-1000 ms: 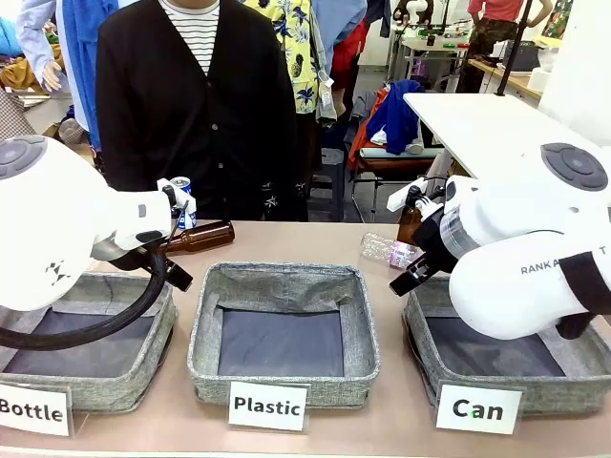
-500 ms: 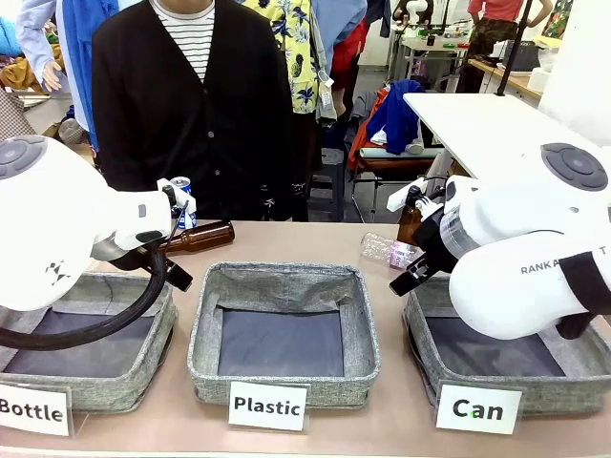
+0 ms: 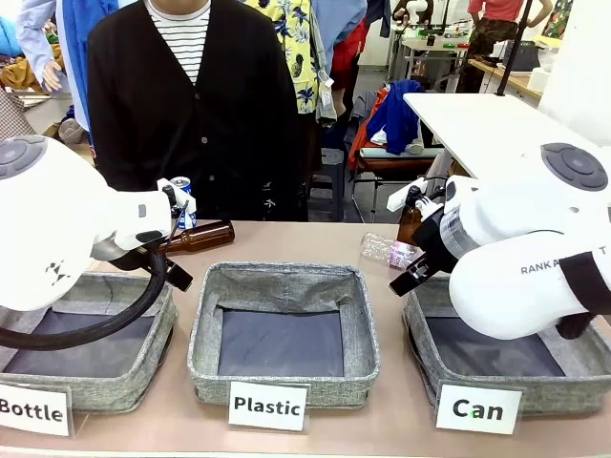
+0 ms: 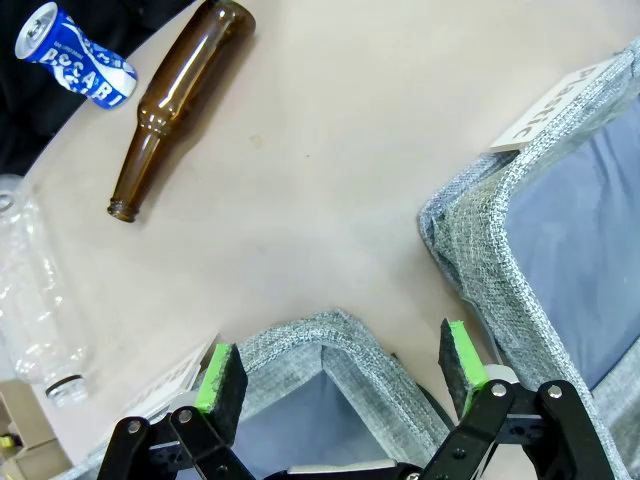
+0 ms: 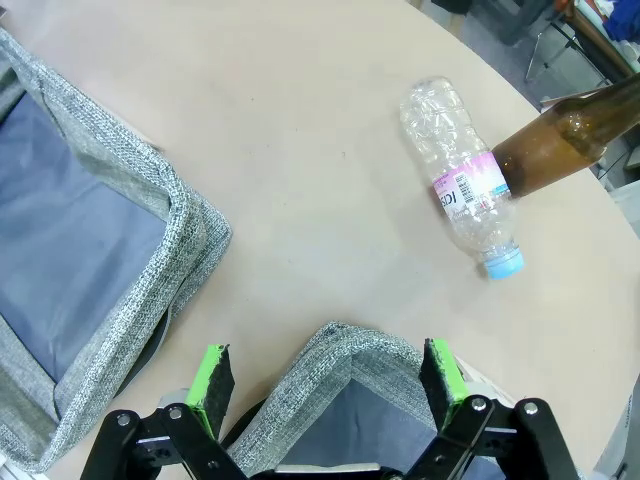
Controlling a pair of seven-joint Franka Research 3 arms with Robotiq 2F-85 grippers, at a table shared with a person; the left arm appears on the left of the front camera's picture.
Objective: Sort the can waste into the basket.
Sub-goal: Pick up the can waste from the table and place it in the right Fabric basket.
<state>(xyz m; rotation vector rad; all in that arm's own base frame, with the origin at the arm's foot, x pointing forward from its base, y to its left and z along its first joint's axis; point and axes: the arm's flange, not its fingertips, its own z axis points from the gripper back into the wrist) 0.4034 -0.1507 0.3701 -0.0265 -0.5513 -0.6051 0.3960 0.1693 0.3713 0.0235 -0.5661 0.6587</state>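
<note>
Front view: neither arm has moved in the last second and only the person opposite has shifted slightly, so we judge the sorting not yet begun. The slim blue-and-white drink can [image 3: 181, 198] sits on the bench [image 3: 382, 429] behind the left arm, well apart from the grey woven basket [image 3: 554, 393] carded "Can".

Left wrist view: our left hand [image 4: 340, 362] gapes empty over a basket corner. This view adds the brown glass bottle [image 4: 175, 100] near that can.

Right wrist view: the right hand [image 5: 326, 372] is likewise spread and empty, with a clear plastic bottle [image 5: 460, 190] lying ahead.

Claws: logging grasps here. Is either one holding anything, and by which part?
Nothing is held: the left claw and the right claw are both open and empty.
</note>
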